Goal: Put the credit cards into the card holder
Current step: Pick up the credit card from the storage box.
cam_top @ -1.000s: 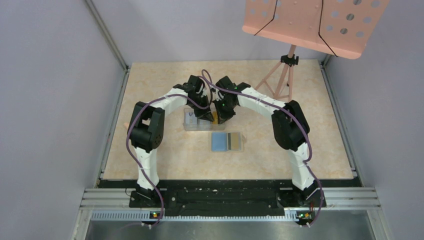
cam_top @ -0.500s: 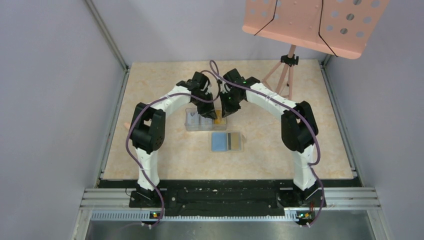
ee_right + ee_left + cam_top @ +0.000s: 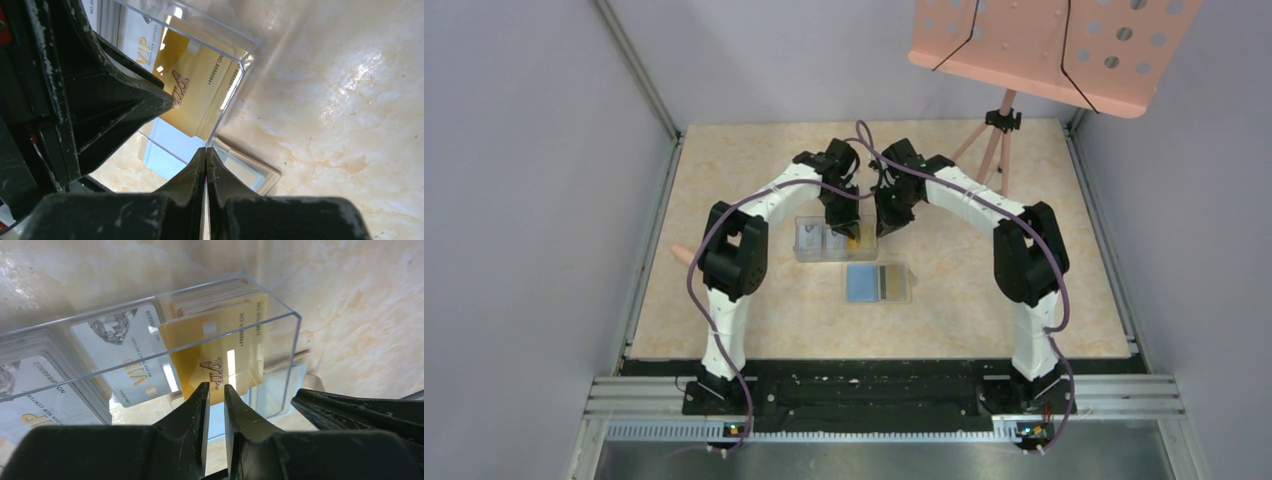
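Left wrist: left gripper (image 3: 216, 389) fingers narrowly apart, nothing between; tips just near of yellow card (image 3: 212, 347) leaning in right compartment of clear box (image 3: 294, 352). Right gripper (image 3: 206, 151) closed tight, empty, at box corner. Card holder (image 3: 877, 284) lies open, near of box.

A clear three-compartment plastic box (image 3: 277, 355) sits at the centre of a beige marble-patterned tabletop (image 3: 754, 170). At two o'clock, a salmon-pink perforated music stand (image 3: 1044, 45) rises on a tripod (image 3: 984, 160). A metal rail (image 3: 874, 395) runs along six o'clock.
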Controlling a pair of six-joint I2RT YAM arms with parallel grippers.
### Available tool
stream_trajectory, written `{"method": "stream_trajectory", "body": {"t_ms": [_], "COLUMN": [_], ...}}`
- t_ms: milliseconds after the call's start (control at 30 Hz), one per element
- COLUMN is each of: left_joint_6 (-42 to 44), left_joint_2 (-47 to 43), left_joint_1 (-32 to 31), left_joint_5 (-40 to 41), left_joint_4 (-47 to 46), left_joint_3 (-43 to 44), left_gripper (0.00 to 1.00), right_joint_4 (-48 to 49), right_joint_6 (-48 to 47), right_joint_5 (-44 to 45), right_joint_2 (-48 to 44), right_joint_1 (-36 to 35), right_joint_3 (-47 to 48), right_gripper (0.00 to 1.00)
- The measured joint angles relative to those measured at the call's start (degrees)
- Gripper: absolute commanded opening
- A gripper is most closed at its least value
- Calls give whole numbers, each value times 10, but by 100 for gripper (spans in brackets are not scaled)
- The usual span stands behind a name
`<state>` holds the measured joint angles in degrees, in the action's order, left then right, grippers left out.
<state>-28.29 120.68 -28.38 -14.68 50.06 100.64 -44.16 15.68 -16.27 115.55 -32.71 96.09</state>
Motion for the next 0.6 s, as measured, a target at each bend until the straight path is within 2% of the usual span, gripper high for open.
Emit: {"method": "stream_trajectory", "body": {"t_ms": [333,600], "left_joint_6": [14,-3], "left_joint_2": [14,-50], "left_joint_1": [-3,16], "left_joint_5": [28,6], "left_joint_4": [29,-16], "left_joint_3": [10,-49], "left_gripper": [31,34], "right_joint_4": [2,26], "right_joint_6": [4,3], "right_joint_5": [-19,-50], "right_joint_2": [0,-2], "right_joint_1": [5,5], "right_joint_3": [-13,-14], "right_gripper": [0,0]}}
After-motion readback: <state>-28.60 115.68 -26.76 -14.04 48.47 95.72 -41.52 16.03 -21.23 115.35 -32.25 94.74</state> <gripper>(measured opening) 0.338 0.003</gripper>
